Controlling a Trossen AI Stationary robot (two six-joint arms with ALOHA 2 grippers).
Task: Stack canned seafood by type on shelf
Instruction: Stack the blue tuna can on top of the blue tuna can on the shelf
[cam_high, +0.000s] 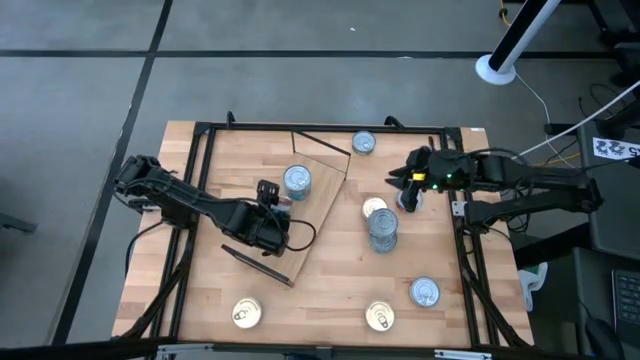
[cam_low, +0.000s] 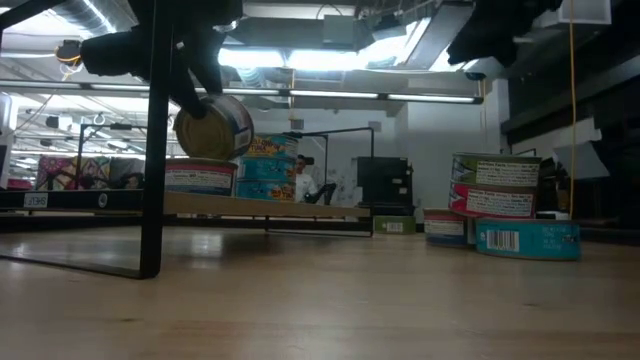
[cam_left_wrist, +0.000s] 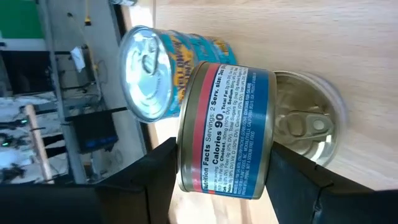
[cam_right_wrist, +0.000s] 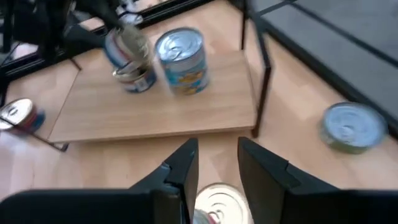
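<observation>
Now, from above, my left gripper (cam_high: 268, 205) sits over the shelf (cam_high: 318, 215), a pale plywood board lying askew inside the dark frame on the slatted wooden tabletop (cam_high: 330, 300). It is clamped on a tin beside a silver-topped stack (cam_high: 297, 180). My right gripper (cam_high: 408, 178) hovers over the table's right side near a gold-lidded can (cam_high: 374, 208) and a two-high stack (cam_high: 383, 229). More tins lie scattered: a far can (cam_high: 364, 143), a near-right silver tin (cam_high: 425, 292), and two gold lids (cam_high: 246, 313) along the near edge.

Level with the table, the held tin (cam_low: 213, 126) hangs tilted, its gold end facing out, above a red-banded tin (cam_low: 200, 176) on the board. A teal-labelled stack (cam_low: 267, 167) stands behind, and the room shows ceiling lights and a seated person far off.

Through my left wrist, my fingers (cam_left_wrist: 158, 177) press both sides of the held tin's blue label with its red stripe and nutrition print. Only here do I see a gold pull-tab lid (cam_left_wrist: 306, 127) right under it.

Through my right wrist, my fingers (cam_right_wrist: 180, 171) stand part-way apart with nothing between them, and a gold lid (cam_right_wrist: 217, 202) lies just below.
</observation>
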